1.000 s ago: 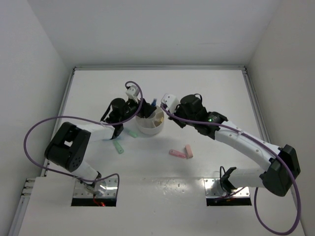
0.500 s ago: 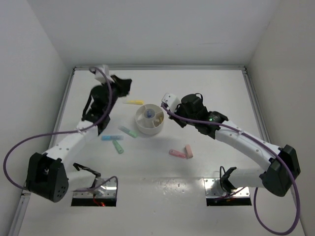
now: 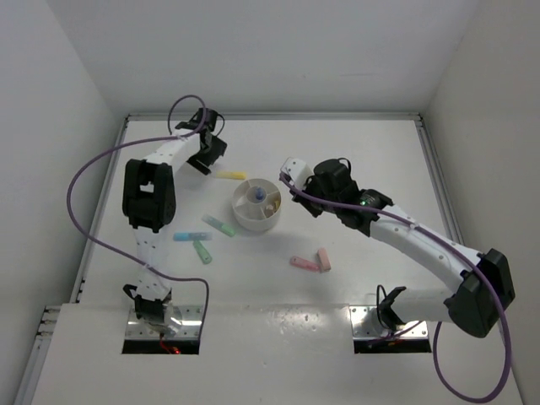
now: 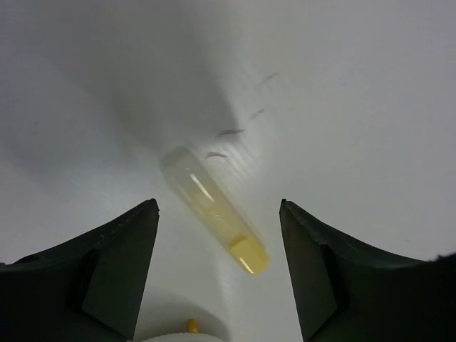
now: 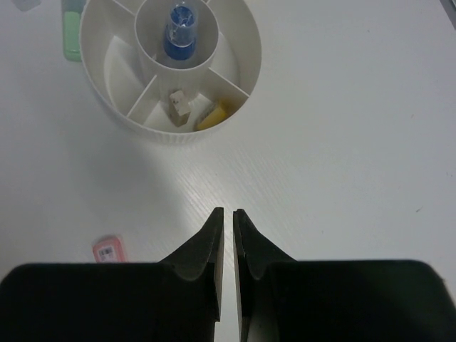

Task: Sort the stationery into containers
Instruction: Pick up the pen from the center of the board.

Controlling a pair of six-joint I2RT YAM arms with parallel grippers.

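The white divided dish [image 3: 253, 221] stands mid-table. Its centre cup holds a blue piece [image 5: 179, 35]; one wedge holds a beige block [image 5: 179, 107] and a yellow piece [image 5: 214, 115]. A yellow bar [image 3: 229, 175] lies on the table behind-left of the dish. My left gripper [image 3: 207, 154] hovers over it, open and empty. In the left wrist view the yellow bar [image 4: 214, 209] lies slanted between and ahead of the spread fingers [image 4: 121, 263], untouched. My right gripper [image 3: 297, 189] is just right of the dish, shut and empty [image 5: 228, 211].
Loose on the table: a mint bar [image 3: 221, 226], a light blue bar [image 3: 186, 237] and a green bar [image 3: 202, 251] left of the dish, and two pink pieces [image 3: 304, 263] [image 3: 323, 259] in front of it. The back wall is close behind the left gripper.
The left arm has left the dish and swung back and left, and now stretches out over the yellow bar. The right arm has barely moved.
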